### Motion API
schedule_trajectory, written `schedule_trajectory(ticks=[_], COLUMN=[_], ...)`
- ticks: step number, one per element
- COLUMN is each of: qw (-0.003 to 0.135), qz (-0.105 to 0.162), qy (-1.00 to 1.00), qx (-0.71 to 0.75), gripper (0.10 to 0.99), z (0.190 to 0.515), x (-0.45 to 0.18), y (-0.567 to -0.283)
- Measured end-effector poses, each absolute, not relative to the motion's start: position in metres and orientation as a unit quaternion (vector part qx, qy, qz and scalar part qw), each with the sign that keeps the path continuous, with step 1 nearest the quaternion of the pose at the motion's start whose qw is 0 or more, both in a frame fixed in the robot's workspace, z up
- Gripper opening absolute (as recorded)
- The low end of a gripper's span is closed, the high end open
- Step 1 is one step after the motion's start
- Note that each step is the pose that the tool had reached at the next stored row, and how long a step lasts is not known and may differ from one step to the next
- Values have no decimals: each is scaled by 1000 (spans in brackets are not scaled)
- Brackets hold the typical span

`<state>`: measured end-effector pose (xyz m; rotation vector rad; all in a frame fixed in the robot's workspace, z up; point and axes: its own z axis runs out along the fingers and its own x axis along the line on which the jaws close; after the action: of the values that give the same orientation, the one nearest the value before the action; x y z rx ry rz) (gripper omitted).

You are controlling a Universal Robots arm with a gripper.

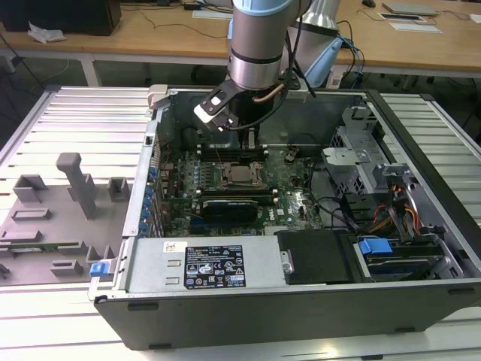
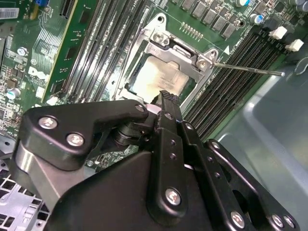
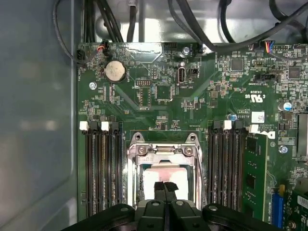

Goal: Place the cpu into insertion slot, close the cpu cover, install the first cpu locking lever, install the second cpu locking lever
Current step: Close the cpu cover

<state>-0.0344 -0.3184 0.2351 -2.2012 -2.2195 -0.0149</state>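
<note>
The cpu point(image 3: 161, 174) lies flat in the insertion slot point(image 1: 240, 175) on the green motherboard point(image 3: 159, 91); its silvery top point(image 2: 156, 77) shows through the window of the cpu cover point(image 2: 175, 48). The cover's silver frame point(image 3: 163, 150) is down around the chip. A thin locking lever point(image 2: 250, 69) sticks out sideways from the socket over the memory slots. My gripper point(image 3: 165, 186) hangs just above the chip, its two black fingertips pressed together with nothing between them. It also shows in the second wrist view point(image 2: 166, 96) and in the exterior view point(image 1: 250, 143).
Long black memory slots point(image 3: 103, 168) flank the socket on both sides. The open computer case has a grey wall point(image 3: 38, 120) close by, cables point(image 3: 192, 24) at the back, and a drive cage point(image 1: 361, 150) on the exterior view's right. A grey fixture tray point(image 1: 60, 210) lies at the left.
</note>
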Motion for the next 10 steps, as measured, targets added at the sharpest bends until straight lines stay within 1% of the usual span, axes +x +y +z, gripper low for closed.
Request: schedule_trajectory(ticks=[10], qw=[5], qz=[0], qy=[-786], qx=[-619], gripper=[106], z=[235], x=[-34], y=[-318])
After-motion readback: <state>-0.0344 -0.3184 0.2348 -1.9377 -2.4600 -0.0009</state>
